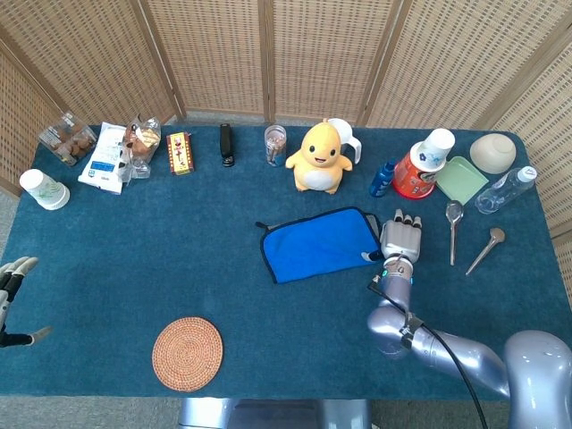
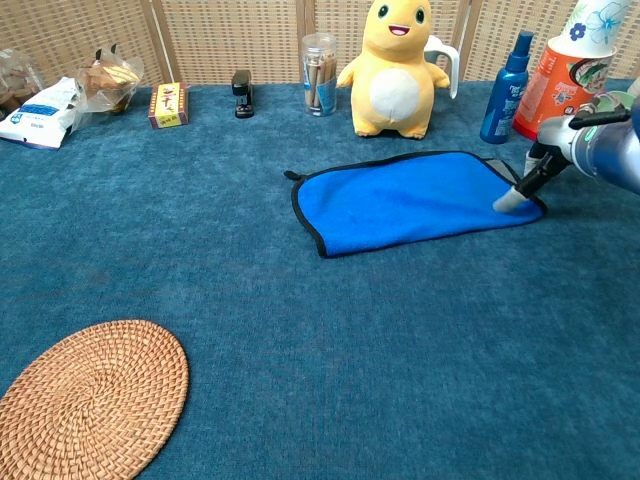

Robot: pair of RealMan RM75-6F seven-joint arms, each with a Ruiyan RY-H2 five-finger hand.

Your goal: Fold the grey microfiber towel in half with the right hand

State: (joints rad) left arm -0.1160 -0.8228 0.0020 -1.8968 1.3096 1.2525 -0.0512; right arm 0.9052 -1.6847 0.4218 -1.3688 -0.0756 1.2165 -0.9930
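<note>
The towel, blue with dark edging, lies folded over on the worktop, in front of the yellow plush toy. The right hand lies palm-down just beside the towel's right edge, its fingers extended together and pointing away from the robot, its forearm running back toward the lower right. In the chest view a light fingertip touches the towel's near right corner; the hand grasps nothing. The left hand sits at the far left edge, well apart from the towel, fingers spread and released. A woven coaster lies near the front edge.
</note>
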